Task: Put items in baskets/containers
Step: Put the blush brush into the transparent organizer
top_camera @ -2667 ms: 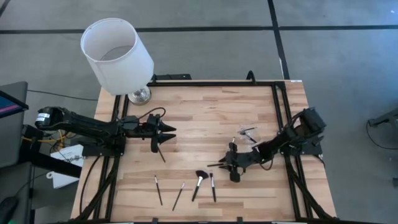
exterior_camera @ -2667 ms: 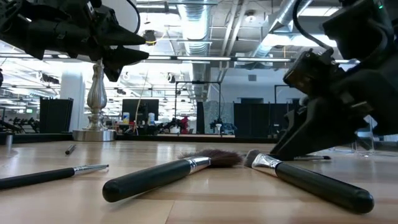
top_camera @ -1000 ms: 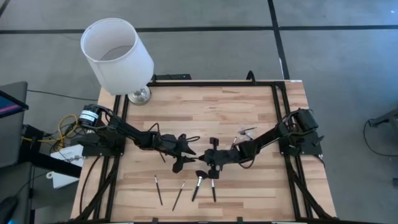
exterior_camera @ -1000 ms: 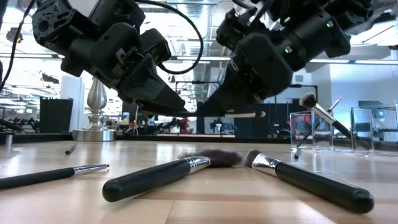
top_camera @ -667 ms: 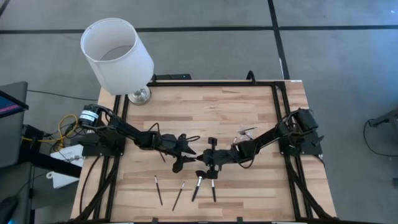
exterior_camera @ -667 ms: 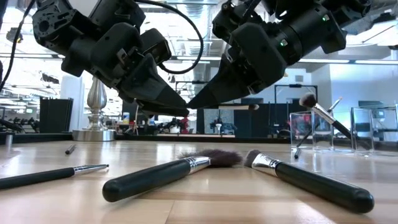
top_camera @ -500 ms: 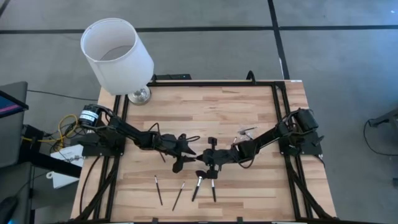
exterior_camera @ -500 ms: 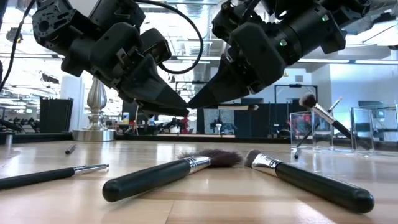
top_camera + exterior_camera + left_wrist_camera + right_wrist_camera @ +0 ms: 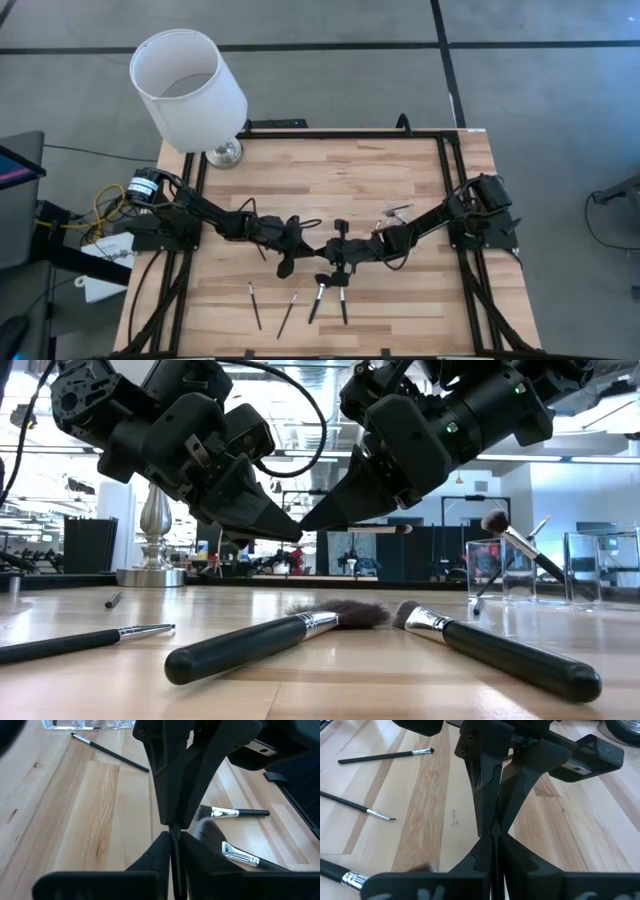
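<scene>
Low view: a slim brush [image 9: 370, 530] with a pale tip hangs level above the bench [image 9: 320, 690], over the brushes lying there. The left end effector [image 9: 292, 531] and right end effector [image 9: 308, 523] meet tip to tip, both pinching this brush, their arms slanting down from either side.

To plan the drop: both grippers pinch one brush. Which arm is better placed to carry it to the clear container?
Probably right: the clear container sits beside the right arm; the left gripper would reach past it.
</scene>
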